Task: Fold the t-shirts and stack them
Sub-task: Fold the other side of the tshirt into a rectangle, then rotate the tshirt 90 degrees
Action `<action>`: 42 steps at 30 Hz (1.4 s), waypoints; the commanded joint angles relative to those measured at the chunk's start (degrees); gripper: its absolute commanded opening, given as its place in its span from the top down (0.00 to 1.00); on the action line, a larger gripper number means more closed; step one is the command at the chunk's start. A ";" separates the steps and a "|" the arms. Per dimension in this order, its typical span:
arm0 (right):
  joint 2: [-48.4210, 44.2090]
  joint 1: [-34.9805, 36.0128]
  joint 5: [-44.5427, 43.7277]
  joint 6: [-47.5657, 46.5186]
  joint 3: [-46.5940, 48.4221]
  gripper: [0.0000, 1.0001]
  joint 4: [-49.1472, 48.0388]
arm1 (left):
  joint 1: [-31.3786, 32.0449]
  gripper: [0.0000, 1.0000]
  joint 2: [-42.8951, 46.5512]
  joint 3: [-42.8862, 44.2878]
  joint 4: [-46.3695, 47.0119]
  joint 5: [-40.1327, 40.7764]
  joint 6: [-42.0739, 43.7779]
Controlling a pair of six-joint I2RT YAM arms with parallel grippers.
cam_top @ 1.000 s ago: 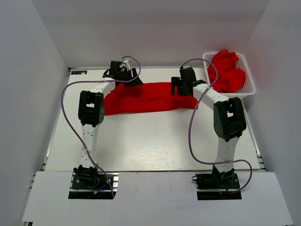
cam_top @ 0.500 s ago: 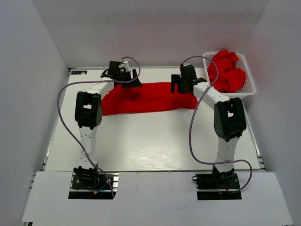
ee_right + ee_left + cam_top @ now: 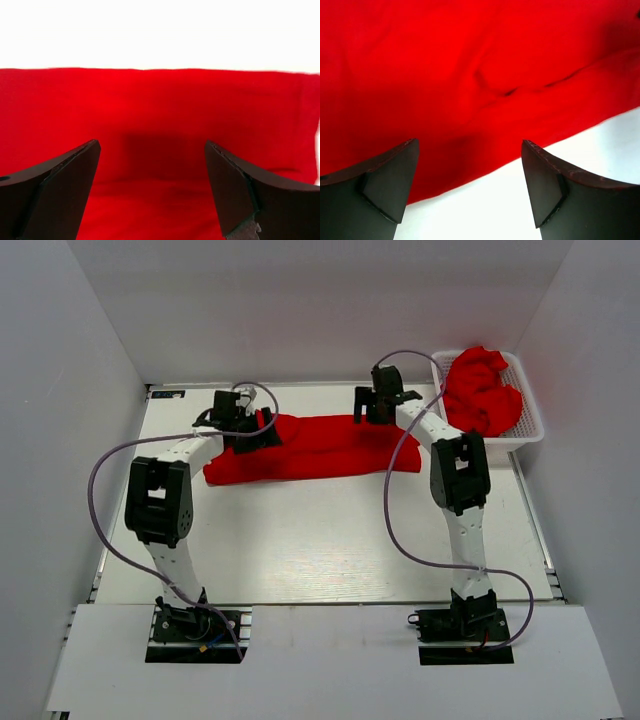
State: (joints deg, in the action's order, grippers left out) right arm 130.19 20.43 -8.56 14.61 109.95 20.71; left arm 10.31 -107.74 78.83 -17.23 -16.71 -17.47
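Note:
One red t-shirt lies folded into a long band across the back of the table. My left gripper hovers over its far left part. In the left wrist view this gripper is open and empty, over the edge of the cloth and bare table. My right gripper is at the shirt's far edge, right of centre. In the right wrist view it is open and empty just above the cloth. Several more red shirts are heaped in the basket.
A white plastic lattice basket stands at the back right corner, next to the right arm. White walls close in the table on the left, back and right. The white table stretches in front of the shirt.
The left gripper has moved left and nearer, and the shirt's left end has shifted left with it. The right gripper has moved back and a little left, to the shirt's far edge.

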 commanded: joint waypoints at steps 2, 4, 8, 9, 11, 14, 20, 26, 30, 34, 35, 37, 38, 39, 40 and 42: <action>3.31 -1.88 2.13 1.12 3.61 0.10 3.90 | -1.60 0.07 -2.72 -1.23 0.97 1.94 -3.79; 3.14 -2.23 3.19 1.91 1.34 0.10 4.69 | -2.13 0.07 -6.84 1.75 -0.95 3.52 -4.41; -2.02 -2.41 3.37 3.93 -7.78 0.10 4.43 | -2.66 0.07 -16.14 8.68 -2.72 3.36 -4.93; -3.44 -2.41 3.55 4.11 -13.22 0.10 3.47 | -3.18 0.07 -18.36 10.19 -1.93 1.87 -5.55; -9.42 -2.06 7.66 5.16 -24.09 0.10 0.84 | -3.19 0.07 -22.58 15.98 -0.53 -2.97 -6.07; -17.06 -1.01 15.75 5.69 -37.71 0.10 -1.10 | -1.43 0.07 -31.28 28.10 -0.52 -6.13 -6.08; -31.03 10.50 31.90 0.16 -54.31 0.10 -3.04 | 0.42 0.02 -50.86 58.53 0.34 -15.10 -11.87; -35.88 25.96 38.35 -2.93 -52.39 0.10 -6.11 | 5.16 0.01 -54.06 58.02 13.00 -15.02 -18.56; -35.18 27.47 39.57 -2.31 -49.05 0.10 -8.13 | 7.18 0.01 -54.59 58.02 14.33 -13.44 -19.18; -32.81 28.70 41.43 -2.48 -44.49 0.10 -7.71 | 7.18 0.01 -54.59 58.72 16.27 -12.12 -19.70; -32.63 28.88 41.08 -2.57 -43.25 0.10 -7.70 | 7.18 0.01 -54.59 59.24 17.57 -12.12 -19.70; -32.55 28.53 39.94 -2.92 -40.71 0.10 -7.00 | 7.18 0.01 -53.19 59.25 17.59 -12.12 -19.70; -32.72 28.44 39.06 -3.10 -40.17 0.10 -6.39 | 7.18 0.01 -52.49 59.25 18.11 -11.34 -19.70; -33.07 28.35 36.62 -2.58 -39.56 0.10 -5.51 | 7.18 0.01 -51.52 59.25 18.11 -10.63 -19.18; -33.33 28.27 34.59 -2.40 -38.25 0.10 -4.90 | 7.18 0.01 -49.43 59.25 18.11 -10.10 -19.18; -33.86 27.91 30.91 -0.65 -37.45 0.10 -3.67 | 7.18 0.01 -47.13 59.25 17.59 -10.10 -19.18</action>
State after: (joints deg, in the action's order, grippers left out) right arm 97.36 48.75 27.62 12.97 69.67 15.05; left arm 17.76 -160.57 137.45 2.00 -28.49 -36.53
